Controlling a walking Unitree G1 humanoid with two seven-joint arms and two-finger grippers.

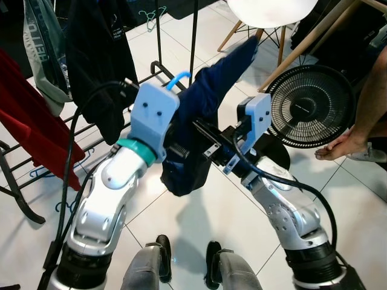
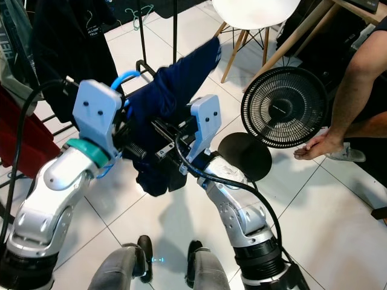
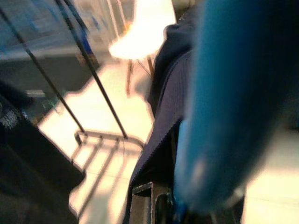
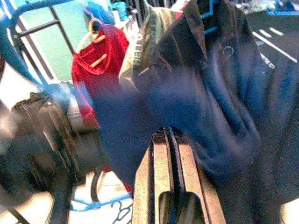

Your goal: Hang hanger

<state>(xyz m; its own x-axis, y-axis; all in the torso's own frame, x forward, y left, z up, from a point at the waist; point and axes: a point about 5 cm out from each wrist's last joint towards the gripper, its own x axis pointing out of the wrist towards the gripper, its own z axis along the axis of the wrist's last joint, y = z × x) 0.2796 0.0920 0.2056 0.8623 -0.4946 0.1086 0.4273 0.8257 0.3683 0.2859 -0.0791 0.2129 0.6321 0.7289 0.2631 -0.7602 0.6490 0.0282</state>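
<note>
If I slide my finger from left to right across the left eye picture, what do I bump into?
Red garment → black garment → left end effector → navy garment → right end effector → black fan → person's foot.

The garment (image 1: 205, 90) was navy, on a bright blue hanger (image 1: 179, 78). A red garment (image 1: 27, 115) hung beside a black one (image 1: 97, 54); the floor (image 1: 230, 223) was white tile.

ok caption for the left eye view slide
The left arm holds a navy shirt on a blue hanger before the clothes rack, a fan at right.
</note>
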